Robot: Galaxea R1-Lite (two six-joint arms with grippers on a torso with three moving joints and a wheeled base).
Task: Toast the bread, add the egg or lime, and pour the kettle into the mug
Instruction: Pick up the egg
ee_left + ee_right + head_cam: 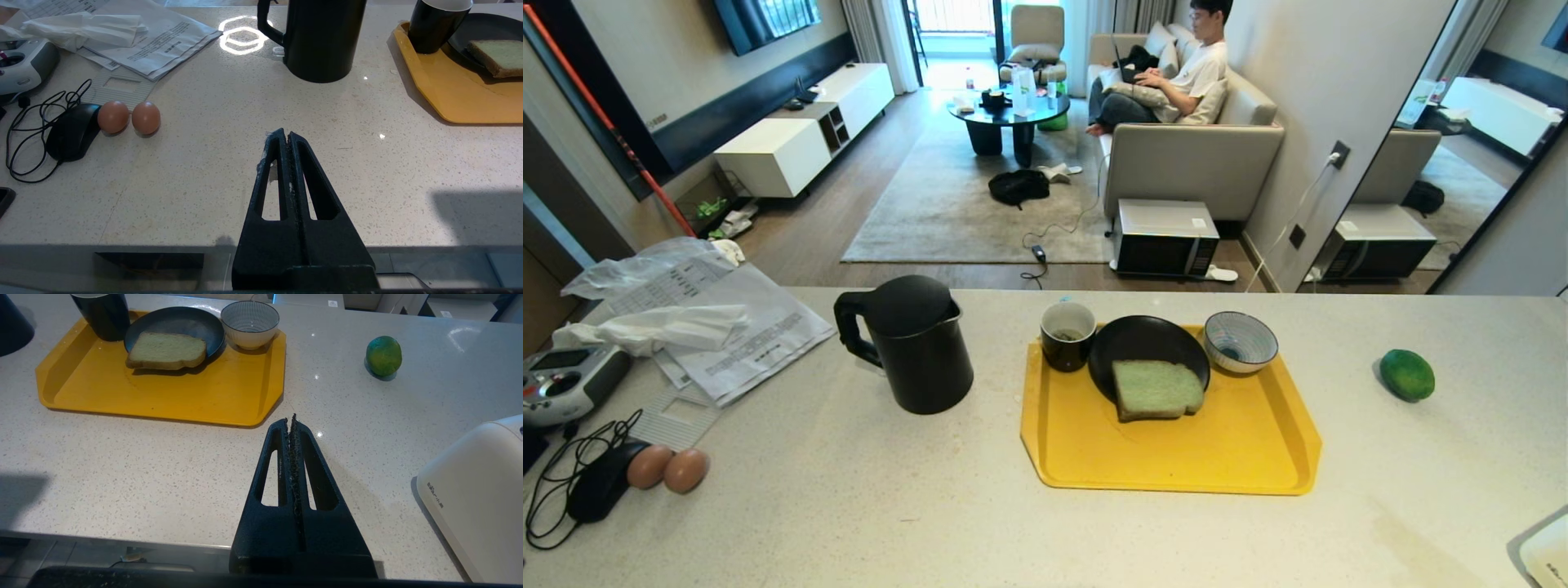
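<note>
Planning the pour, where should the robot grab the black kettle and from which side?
Judging by its pose, grip the kettle by its loop handle, coming from the robot's left: the handle juts out that way and nothing stands beside it.

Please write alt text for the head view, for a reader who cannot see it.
A pale counter holds a yellow tray with bread on a black plate, a mug and a striped bowl. A black kettle stands to its left, a lime to its right.
</note>
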